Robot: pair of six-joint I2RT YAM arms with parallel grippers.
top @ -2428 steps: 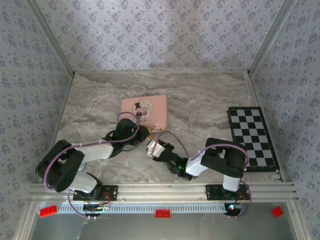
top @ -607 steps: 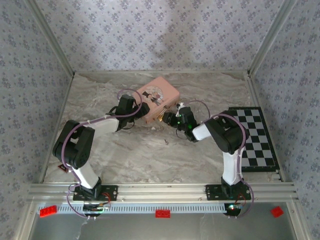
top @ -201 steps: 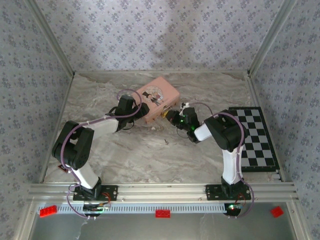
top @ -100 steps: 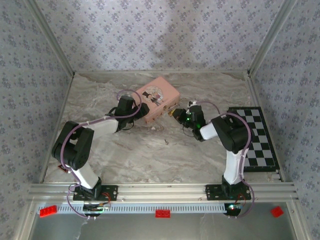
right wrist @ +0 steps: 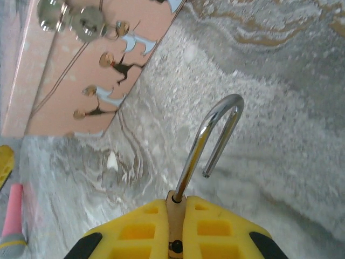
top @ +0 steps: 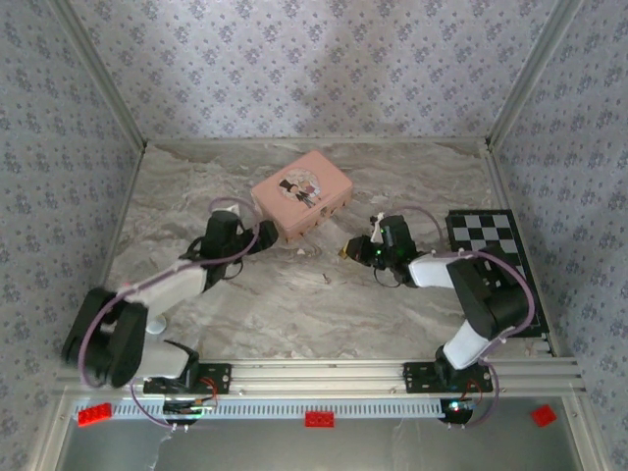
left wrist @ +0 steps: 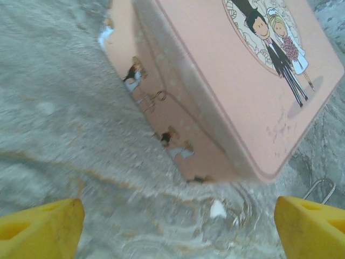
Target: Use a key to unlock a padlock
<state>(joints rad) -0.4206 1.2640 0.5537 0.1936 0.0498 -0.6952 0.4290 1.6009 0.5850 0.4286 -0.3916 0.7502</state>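
The brass padlock is pinched between my right gripper's yellow fingers. Its silver shackle sticks out ahead with one end hanging free of the body. In the top view the padlock sits at the right gripper, right of the pink tin. The key is a tiny dark sliver on the marble, nearer than both grippers. My left gripper stands open just off the tin's near-left side, nothing between its fingers. In the top view the left gripper is at the tin's near-left corner.
The tin's latch hardware faces the right gripper. A white fleck lies on the marble beside the tin. A checkerboard lies flat at the right. Patterned walls and metal rails close in the table.
My right gripper has pulled the padlock away from the tin, toward the near right. The left arm has drawn back toward its base, and the tin has shifted slightly left.
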